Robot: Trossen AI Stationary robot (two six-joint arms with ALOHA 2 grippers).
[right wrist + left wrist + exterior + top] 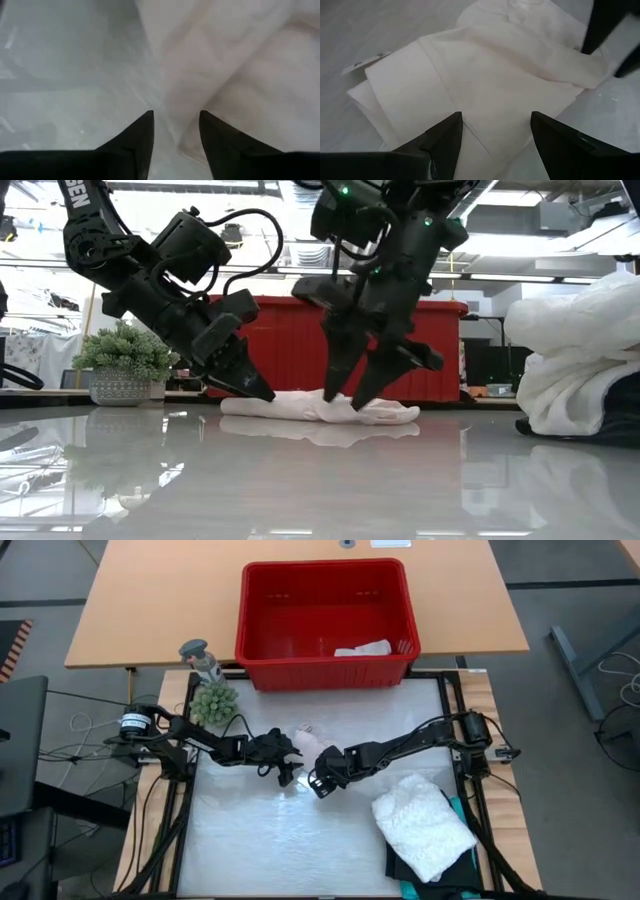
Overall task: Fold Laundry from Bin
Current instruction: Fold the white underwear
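Observation:
A small white cloth (303, 732) lies crumpled flat on the glossy table, mid-table, shown low as a long heap (390, 413). My left gripper (495, 132) is open and slants down over the cloth's seamed fold (450, 85), one finger on either side of it. My right gripper (175, 130) is open too, pointing steeply down at the cloth's edge (170, 100) from the other end (345, 398). The red bin (325, 670) stands past the table's far edge with a white piece (365, 648) in it. My left gripper stands with open fingers (445, 137) low over the white cloth; I cannot tell whether the tips touch it. My right gripper has its open fingertips (332, 392) at the cloth's near edge; the view is blurred, so I cannot tell whether they touch it.
A folded white lacy top (425, 825) lies at the table's near right on teal (470, 858) and black (400, 865) garments. A potted plant (213, 702) and a spray bottle (200, 658) stand at the far left corner.

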